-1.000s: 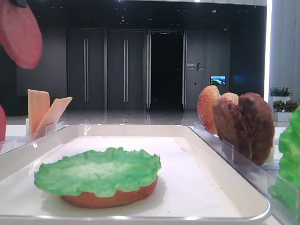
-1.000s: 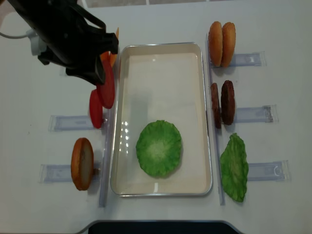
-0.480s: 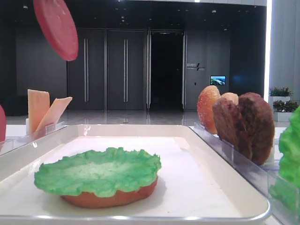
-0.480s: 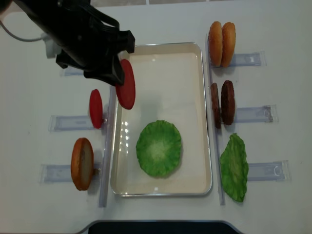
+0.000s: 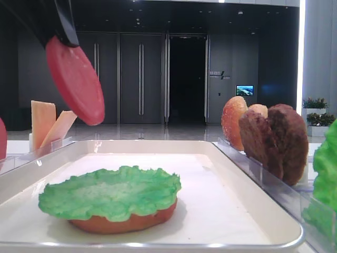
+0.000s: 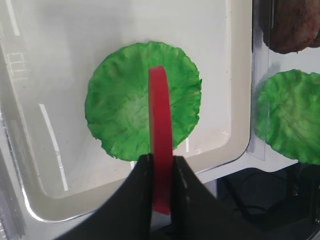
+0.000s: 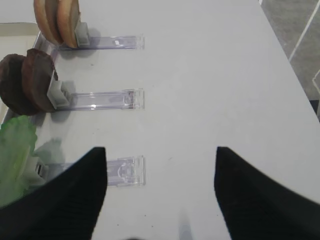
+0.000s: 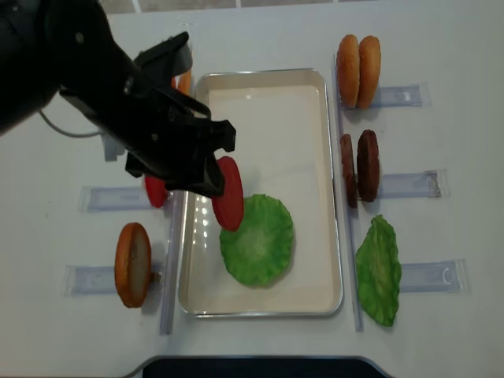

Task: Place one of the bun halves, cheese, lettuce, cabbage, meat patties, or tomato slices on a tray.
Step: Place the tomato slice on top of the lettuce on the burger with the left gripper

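1. Left wrist view: the left gripper [image 6: 161, 172] is clamped on a tomato slice [image 6: 160, 135], held on edge with its rim pointing down over the lettuce [image 6: 142, 102] that lies in the white tray [image 6: 235, 60].
2. Overhead view: the slice [image 8: 229, 193] hangs above the tray's left part, just at the lettuce's left edge, not yet centred over the leaf.
3. Risk: released on edge, the disc could land on its rim and roll off the leaf, or tip against the tray wall; it needs laying flat first.
4. Risk: the grip holds only the slice's rim; a smooth disc may swing or slip during the tilt.
5. Risk: descending too low could press the ruffled leaf and shift the bun half [image 5: 124, 221] beneath it.
6. Right wrist view: the right gripper [image 7: 160, 200] stands with its fingers apart, holding nothing, near the spare lettuce, meat patties [image 7: 25, 80] and buns.
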`<state>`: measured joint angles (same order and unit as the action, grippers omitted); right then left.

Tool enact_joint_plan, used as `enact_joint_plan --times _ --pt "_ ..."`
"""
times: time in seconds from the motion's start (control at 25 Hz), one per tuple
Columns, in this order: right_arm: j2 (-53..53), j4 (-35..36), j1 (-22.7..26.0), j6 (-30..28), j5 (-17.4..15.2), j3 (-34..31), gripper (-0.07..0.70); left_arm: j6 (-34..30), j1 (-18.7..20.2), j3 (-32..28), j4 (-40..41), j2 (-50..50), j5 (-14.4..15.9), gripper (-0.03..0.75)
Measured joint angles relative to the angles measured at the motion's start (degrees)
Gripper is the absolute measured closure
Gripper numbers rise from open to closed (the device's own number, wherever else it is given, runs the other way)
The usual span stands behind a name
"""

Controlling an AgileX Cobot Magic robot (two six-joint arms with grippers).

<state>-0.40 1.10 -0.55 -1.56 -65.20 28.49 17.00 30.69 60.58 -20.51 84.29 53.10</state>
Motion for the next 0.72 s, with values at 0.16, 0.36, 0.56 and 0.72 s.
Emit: enact_joint_plan --times 0.16,0.36,0.56,0.72 --pt "0.0 0.0 0.0 0.0 0.0 0.0 0.161 -3.4 0.0 -3.5 -4.3 -0.1 -4.1 0.652" --pt "0.0 0.0 0.0 0.0 0.0 0.0 0.161 -9.3 0.4 -6.7 -11.8 -0.1 -8.6 0.652" --pt "0.0 0.0 0.0 0.0 0.0 0.0 0.161 -11.2 2.0 -7.0 -14.1 2.1 -10.7 0.652" --pt "0.0 0.0 0.0 0.0 0.0 0.0 0.161 -11.8 2.8 -7.1 -15.2 4.0 -12.0 0.652"
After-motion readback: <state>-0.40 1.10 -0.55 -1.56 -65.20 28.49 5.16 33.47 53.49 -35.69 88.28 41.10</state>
